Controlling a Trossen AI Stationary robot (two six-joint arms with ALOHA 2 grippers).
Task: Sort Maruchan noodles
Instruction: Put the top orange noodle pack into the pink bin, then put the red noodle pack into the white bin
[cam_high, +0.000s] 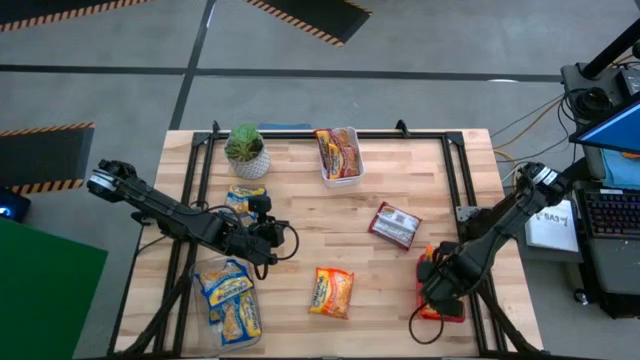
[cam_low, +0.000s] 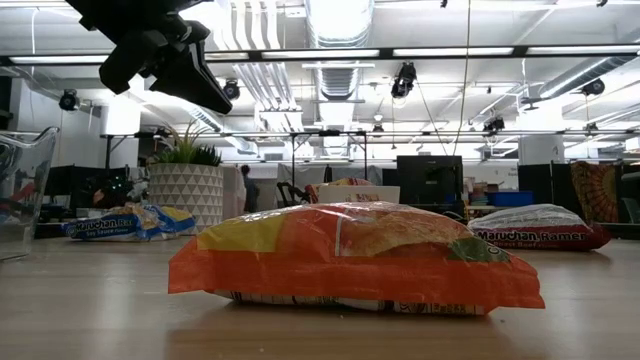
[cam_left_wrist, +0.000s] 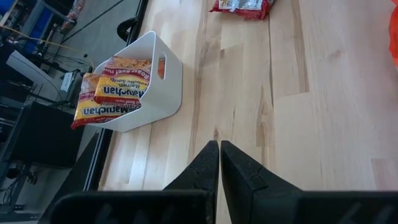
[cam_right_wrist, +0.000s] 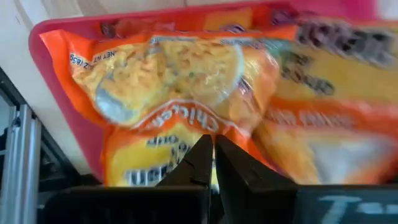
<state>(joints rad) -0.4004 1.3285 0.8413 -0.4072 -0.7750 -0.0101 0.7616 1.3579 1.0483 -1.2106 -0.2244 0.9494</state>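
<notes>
Overhead, the desk (cam_high: 300, 235) shows sorting well underway. 1 white bin (cam_high: 338, 155) at the far edge holds orange-yellow packets, a clear bin (cam_high: 228, 300) at the near left holds blue-and-yellow packets, and a red tray (cam_high: 440, 300) at the near right, under the right arm, holds orange ones. 3 packets lie loose: an orange packet (cam_high: 332, 292) near the front middle, a maroon packet (cam_high: 394, 225) right of centre, and a blue packet (cam_high: 243, 200) just in front of the potted plant (cam_high: 246, 150). The left claw (cam_high: 268, 240) hovers over bare wood between the blue packet and the orange one; the right claw (cam_high: 437, 290) sits over the red tray.

From desk height, the orange packet (cam_low: 355, 262) lies flat in front, the maroon one (cam_low: 538, 230) behind at right, the blue one (cam_low: 130, 222) beside the plant pot (cam_low: 186, 190).

Through the left wrist camera, the left claw (cam_left_wrist: 219, 163) is pressed closed and empty, the white bin (cam_left_wrist: 134, 87) ahead.

Through the right wrist camera, the right claw (cam_right_wrist: 211, 163) is closed too, gripping nothing, right above orange packets (cam_right_wrist: 186, 81) in the tray.

By my reckoning, 3 packets remain to place.
</notes>
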